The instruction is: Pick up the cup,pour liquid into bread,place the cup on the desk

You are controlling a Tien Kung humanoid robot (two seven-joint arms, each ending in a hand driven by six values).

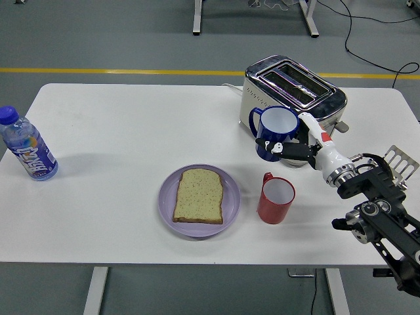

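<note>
While the right hand (298, 146) grips the blue cup (275, 134) with its fingers wrapped round the body, the cup hangs upright above the table, its handle pointing away from the hand toward the left. Just behind hand and cup stands the cream toaster (291, 105), close enough to overlap them in this view. Below the hand sits a red mug (275, 199), and further left of that lies the slice of bread (199, 195) on a purple plate (167, 197) — cup and bread are near but apart. Far to the hand's left, well clear of everything, a water bottle (26, 146) stands by the table's left edge. Between bottle and plate the white table (125, 138) is bare — the widest open room. Beyond the far edge runs grey floor with a yellow line (118, 70).
</note>
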